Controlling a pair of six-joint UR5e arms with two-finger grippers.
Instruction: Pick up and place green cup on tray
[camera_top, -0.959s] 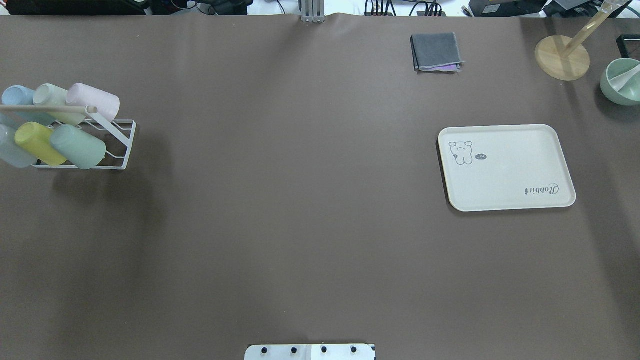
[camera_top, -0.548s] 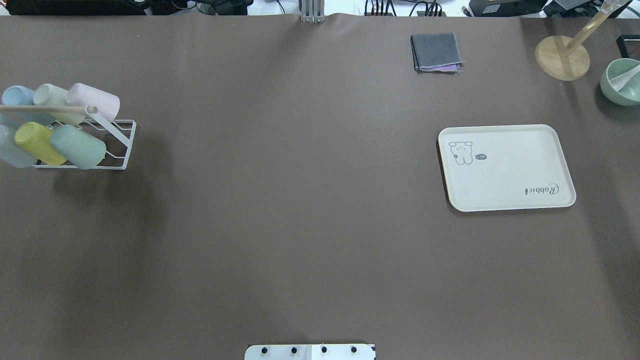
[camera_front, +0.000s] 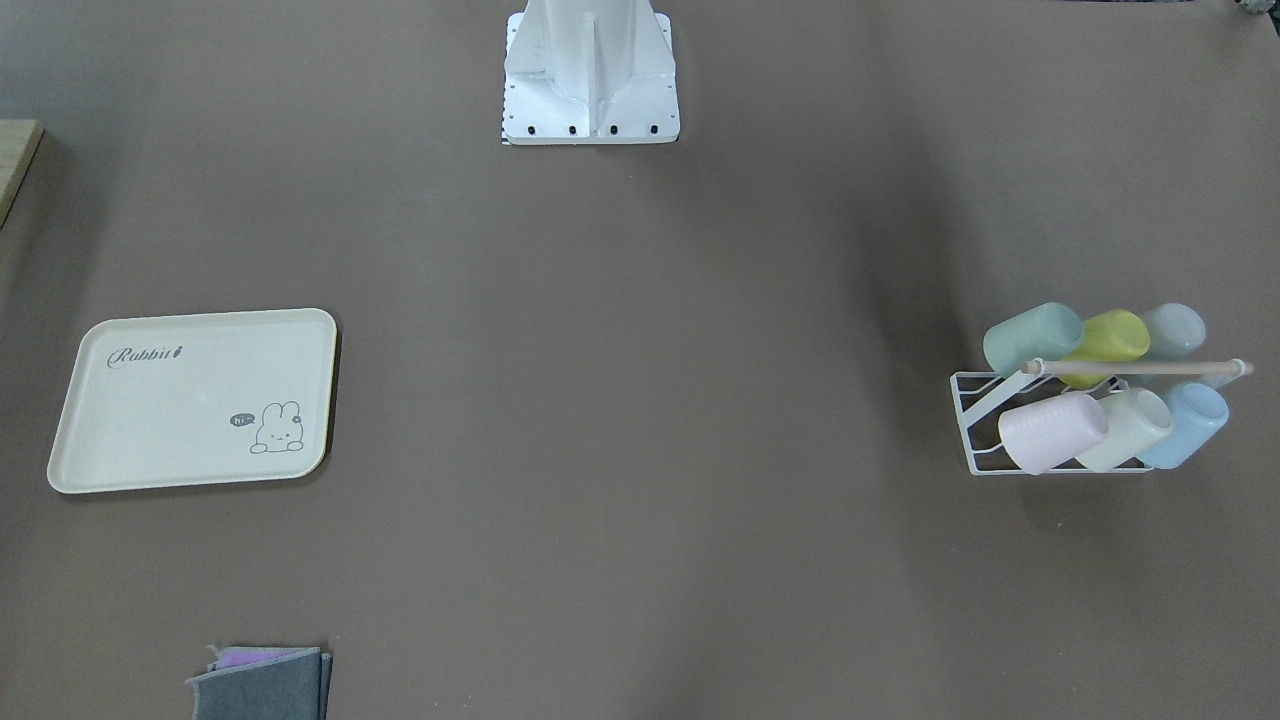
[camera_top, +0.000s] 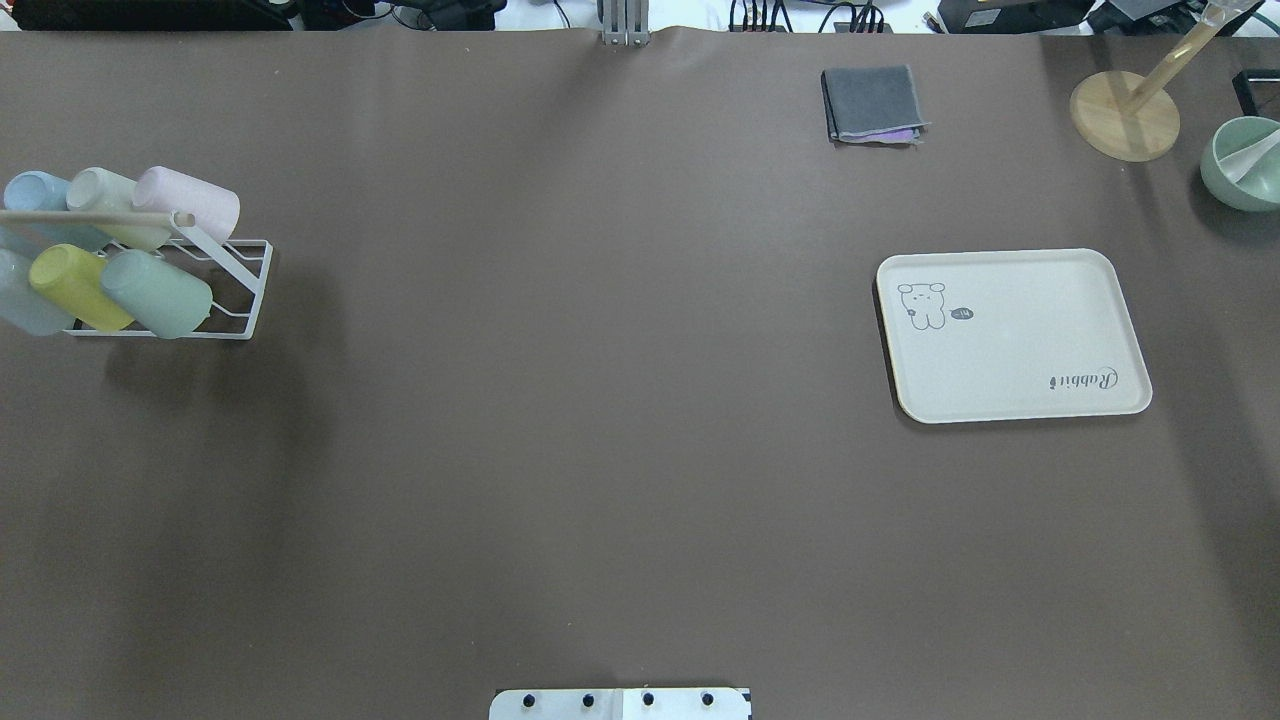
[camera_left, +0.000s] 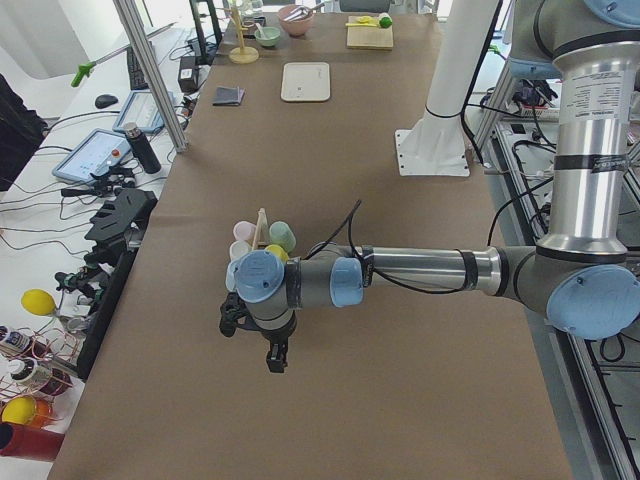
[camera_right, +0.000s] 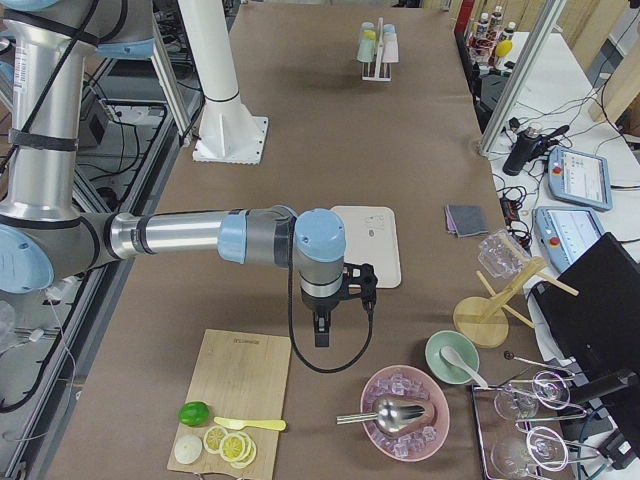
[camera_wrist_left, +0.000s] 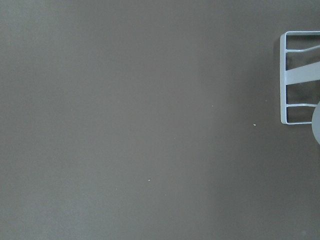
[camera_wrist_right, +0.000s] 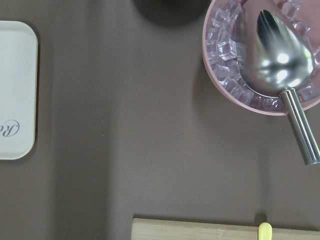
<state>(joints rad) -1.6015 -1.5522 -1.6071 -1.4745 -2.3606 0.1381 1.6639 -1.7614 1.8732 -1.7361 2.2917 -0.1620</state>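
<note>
The green cup (camera_top: 155, 293) (camera_front: 1030, 338) lies tilted on a white wire rack (camera_top: 252, 300) at the table's left end, next to a yellow-green cup (camera_top: 75, 287). The cream tray (camera_top: 1010, 335) (camera_front: 190, 400) lies bare on the right side. My left gripper (camera_left: 275, 362) hangs over the table near the rack, short of the green cup (camera_left: 283, 236). My right gripper (camera_right: 320, 335) hangs just past the tray (camera_right: 368, 240). Both show only in side views, so I cannot tell whether they are open or shut.
The rack also holds pink, cream, blue and grey-blue cups. A grey cloth (camera_top: 870, 103), a wooden stand (camera_top: 1125, 115) and a green bowl (camera_top: 1243, 163) stand at the far right. A pink bowl of ice with a scoop (camera_wrist_right: 260, 50) and a cutting board (camera_right: 245, 385) lie beyond the tray.
</note>
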